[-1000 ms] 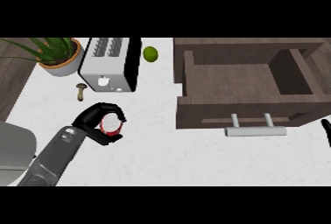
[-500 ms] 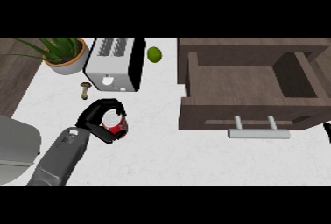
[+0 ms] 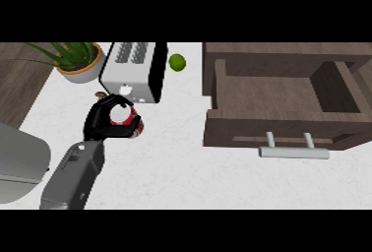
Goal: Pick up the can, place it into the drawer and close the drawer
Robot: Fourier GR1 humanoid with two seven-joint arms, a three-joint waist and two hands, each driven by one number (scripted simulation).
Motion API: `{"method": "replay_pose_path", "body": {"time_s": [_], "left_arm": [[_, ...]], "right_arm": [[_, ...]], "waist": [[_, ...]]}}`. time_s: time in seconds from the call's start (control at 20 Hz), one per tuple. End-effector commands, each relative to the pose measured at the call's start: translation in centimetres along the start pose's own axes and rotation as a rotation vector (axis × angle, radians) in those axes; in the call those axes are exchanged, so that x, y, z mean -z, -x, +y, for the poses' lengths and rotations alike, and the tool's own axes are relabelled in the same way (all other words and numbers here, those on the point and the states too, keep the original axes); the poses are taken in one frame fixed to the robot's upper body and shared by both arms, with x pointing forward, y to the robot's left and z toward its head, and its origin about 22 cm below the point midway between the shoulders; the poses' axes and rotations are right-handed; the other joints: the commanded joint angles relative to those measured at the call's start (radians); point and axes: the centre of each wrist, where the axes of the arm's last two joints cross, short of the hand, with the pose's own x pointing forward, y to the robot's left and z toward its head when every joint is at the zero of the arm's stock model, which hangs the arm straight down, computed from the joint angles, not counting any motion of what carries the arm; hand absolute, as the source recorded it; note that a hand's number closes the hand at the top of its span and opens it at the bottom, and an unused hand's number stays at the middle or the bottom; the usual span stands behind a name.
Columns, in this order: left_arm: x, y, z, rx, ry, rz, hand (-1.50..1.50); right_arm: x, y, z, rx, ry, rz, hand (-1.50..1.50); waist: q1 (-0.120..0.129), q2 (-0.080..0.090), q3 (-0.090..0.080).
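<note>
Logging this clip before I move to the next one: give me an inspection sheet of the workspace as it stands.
Surface: white counter.
Job's things: red can in the left hand's grasp, beside the toaster; drawer open, nothing seen inside.
Clutter: toaster, potted plant, green lime, small brown object partly hidden behind the hand.
Hands: left hand curled round the can; right hand not in view.
Cables: nothing seen.
Surroundings: grey appliance at left edge.

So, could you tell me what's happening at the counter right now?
The robot's left hand is curled round a red can on the white counter, just in front of the toaster. The wooden drawer to the right stands open with nothing visible inside. The can has not yet reached it. The right hand is out of view.
</note>
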Motion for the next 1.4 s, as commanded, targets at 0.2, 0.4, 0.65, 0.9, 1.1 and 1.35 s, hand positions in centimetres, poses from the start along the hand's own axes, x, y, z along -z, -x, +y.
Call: {"method": "replay_pose_path", "body": {"time_s": [0.2, 0.4, 0.65, 0.9, 1.1, 1.35], "left_arm": [[2.8, -8.2, -6.2, 0.040, 0.010, -0.093, 1.50], [2.5, -12.5, -9.6, 0.038, 0.030, -0.101, 1.50], [3.9, -17.7, -13.1, 0.062, 0.057, -0.103, 1.50], [4.4, -21.1, -16.4, 0.086, 0.097, -0.121, 1.50], [5.4, -22.5, -19.8, 0.111, 0.085, -0.160, 1.50], [6.2, -26.9, -23.2, 0.124, 0.090, -0.155, 1.50]], "right_arm": [[-0.9, -1.2, -0.2, 0.001, 0.007, -0.008, -1.50], [0.0, -2.0, 0.3, 0.005, -0.003, -0.015, -1.50], [2.0, -0.2, -1.2, 0.000, 0.002, -0.020, -1.50], [-0.1, -0.3, -1.1, -0.017, -0.017, -0.027, -1.50], [0.7, 0.7, -1.5, -0.009, -0.021, -0.016, -1.50], [0.2, -0.8, 0.5, 0.020, -0.013, -0.023, -1.50]], "waist": [[-0.008, -0.001, 0.000], [-0.016, 0.006, -0.002], [-0.028, 0.013, -0.002], [-0.040, 0.014, -0.002], [-0.046, 0.017, -0.002], [-0.048, 0.015, -0.002]]}}
